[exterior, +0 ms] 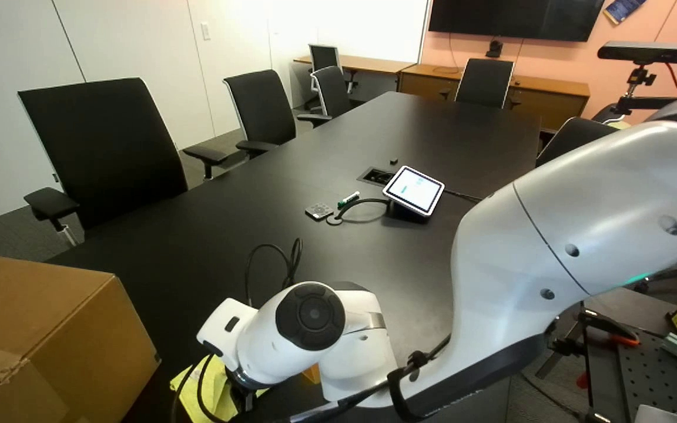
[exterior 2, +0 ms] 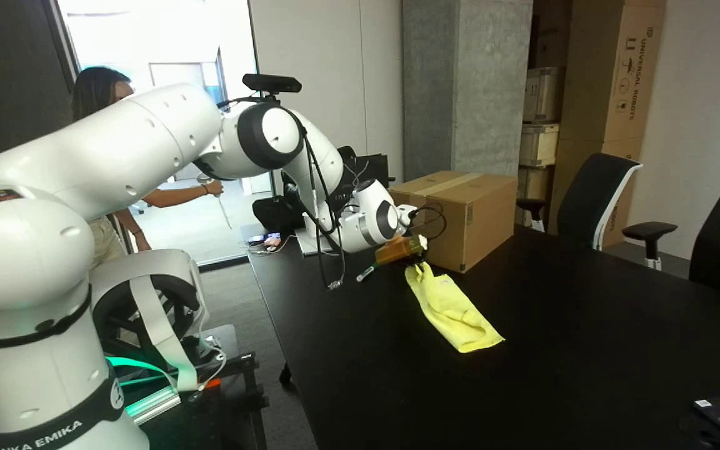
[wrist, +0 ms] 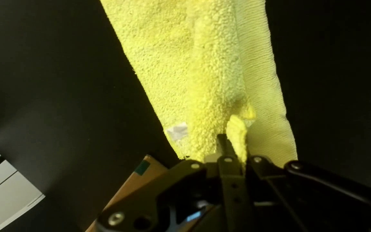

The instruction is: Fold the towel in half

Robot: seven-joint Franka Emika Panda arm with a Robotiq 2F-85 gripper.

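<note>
Wrist view: the gripper (wrist: 235, 145) stands narrow, a raised fold of the towel (wrist: 209, 71) pinched between its fingertips near the cloth's lower end as seen there. From that pinch a fluffy yellow ridge runs up the cloth, with a smoother, ribbed strip to its right and, to its left, a pale tag (wrist: 177, 131) at the edge. The towel lies lengthwise on the black table (exterior 2: 554, 375); in an exterior view one end sits under the gripper and the other reaches away across the tabletop. Just beside the gripped end stands a taped cardboard box (exterior 2: 460, 219), whose corner also shows in the wrist view. An orange part (exterior 2: 395, 250) sits near the gripper, below the white robot arm (exterior 2: 110, 153), which extends over the table in both exterior views. Well apart from the towel, a tilted, white-framed tablet (exterior: 414, 189) and a green-and-white marker (exterior: 348, 199) rest on the table. Black office chairs (exterior: 106, 153) stand along it, and a person (exterior 2: 99, 94), partly hidden by the arm, stands behind.
</note>
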